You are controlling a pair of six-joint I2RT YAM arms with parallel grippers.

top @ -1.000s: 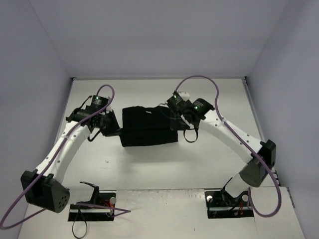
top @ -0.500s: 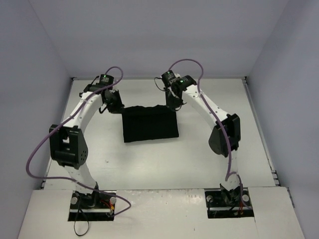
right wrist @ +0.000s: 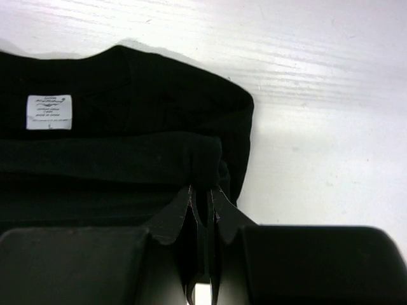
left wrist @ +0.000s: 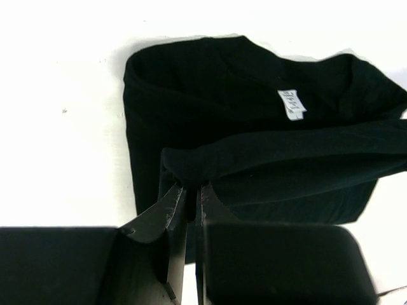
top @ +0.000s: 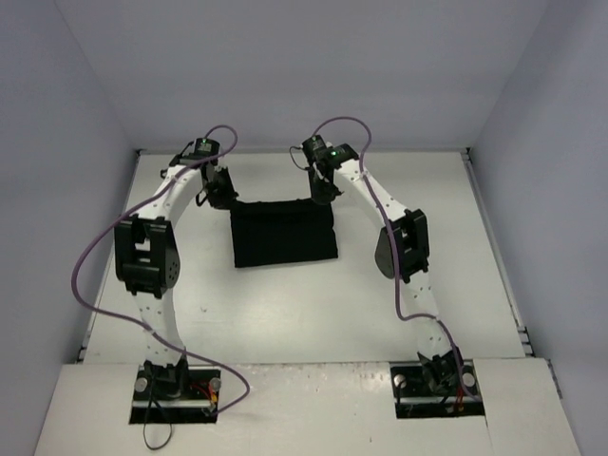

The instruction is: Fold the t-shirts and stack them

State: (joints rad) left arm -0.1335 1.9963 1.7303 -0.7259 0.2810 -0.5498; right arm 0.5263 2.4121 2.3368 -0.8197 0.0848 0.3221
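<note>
Because the shirt (top: pixel 285 237) is soft, thin cloth, it should weigh almost nothing and keep no shape of its own. Any part not held will likely sag, and stacked layers may slide over one another.

It lies on the surface (top: pixel 285 313) toward the far middle, between the two arms, as a dark rectangle that looks partly folded. In the wrist views an upper layer lies across the body, and its edge stops short of the collar, where the white label (left wrist: pixel 291 104) shows.

The left tool (left wrist: pixel 189 190) is clamped on that upper layer at its left end, its jaws nearly together with cloth pinched between them. The right tool (right wrist: pixel 202 194) is clamped the same way at the right end, close to the shirt's side edge.

These two ends look like the right places to hold. With both corners of one edge pinched and kept apart, the cloth between them should stay taut and come down flat.

The pinch seems thin, so a quick pull could free the cloth or drag the lower layer along. A hold taken nearer the middle would likely let the corners droop and crease.
</note>
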